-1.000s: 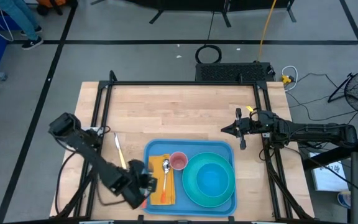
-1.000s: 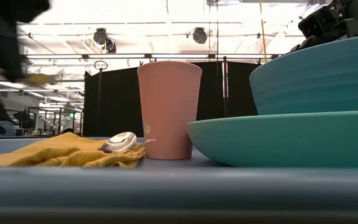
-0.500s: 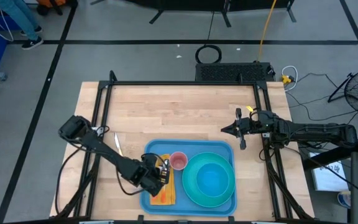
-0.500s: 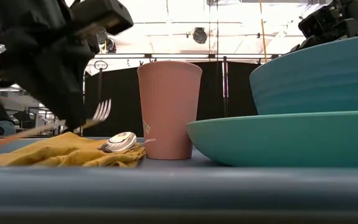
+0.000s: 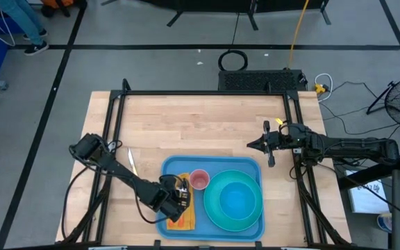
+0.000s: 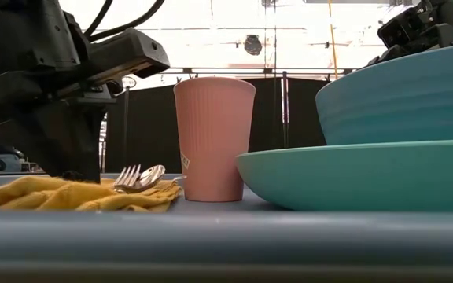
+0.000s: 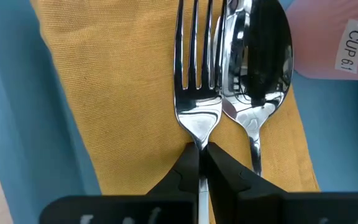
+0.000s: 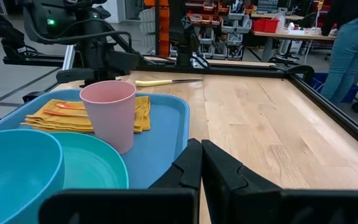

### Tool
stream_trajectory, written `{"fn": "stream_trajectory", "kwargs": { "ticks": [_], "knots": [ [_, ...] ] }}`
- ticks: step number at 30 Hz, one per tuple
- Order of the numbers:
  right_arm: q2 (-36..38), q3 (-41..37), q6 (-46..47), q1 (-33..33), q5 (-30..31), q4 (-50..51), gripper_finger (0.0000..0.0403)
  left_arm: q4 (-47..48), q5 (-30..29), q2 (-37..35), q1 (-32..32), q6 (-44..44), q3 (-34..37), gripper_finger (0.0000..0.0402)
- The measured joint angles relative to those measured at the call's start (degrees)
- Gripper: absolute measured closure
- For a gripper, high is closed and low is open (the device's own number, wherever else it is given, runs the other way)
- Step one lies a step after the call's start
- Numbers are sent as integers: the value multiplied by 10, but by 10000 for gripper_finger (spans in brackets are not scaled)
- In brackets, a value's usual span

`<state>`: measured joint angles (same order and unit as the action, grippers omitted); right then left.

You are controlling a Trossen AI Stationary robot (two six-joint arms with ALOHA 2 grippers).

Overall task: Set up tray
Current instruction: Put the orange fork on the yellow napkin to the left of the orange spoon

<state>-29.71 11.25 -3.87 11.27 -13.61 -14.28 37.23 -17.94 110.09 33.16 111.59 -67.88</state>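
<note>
The light-blue tray (image 5: 212, 162) carries a yellow napkin (image 7: 117, 93), a spoon (image 7: 257, 56), a pink cup (image 5: 199, 180) and a teal plate (image 6: 352, 173) with a blue bowl (image 5: 236, 198). My left gripper (image 5: 178, 197) is over the napkin, shut on a silver fork (image 7: 197, 56). The fork runs parallel to the spoon, close beside it. My right gripper (image 5: 250, 145) is shut and waits above the table, beyond the tray's far right corner. My left gripper pinches the fork's handle (image 7: 200, 152) just behind the neck, between its two fingertips. The fingers point steeply down, across the fork. The tines (image 6: 127, 177) sit low on the napkin next to the spoon's bowl (image 6: 152, 174); whether they rest on the cloth, I cannot tell.
A knife with a pale handle (image 5: 130, 162) lies on the wooden table left of the tray. A black frame borders the table (image 5: 186, 118), and bare wood lies beyond the tray's far rim. A person (image 8: 350, 43) stands in the room beyond the table.
My left gripper has moved right from the tray's near left edge to over the napkin, then down. The fork, held raised and tilted half a second ago, is now low and nearly level beside the spoon.
</note>
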Motion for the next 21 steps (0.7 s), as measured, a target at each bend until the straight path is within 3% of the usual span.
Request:
{"fn": "stream_trajectory", "kwargs": {
  "ticks": [7,21],
  "knots": [
    [0,0,0,0,0,0,403,6,-11,-4,4,5,2,383],
    [0,0,0,0,0,0,403,50,-16,-3,23,101,-26,392]
  ]
}}
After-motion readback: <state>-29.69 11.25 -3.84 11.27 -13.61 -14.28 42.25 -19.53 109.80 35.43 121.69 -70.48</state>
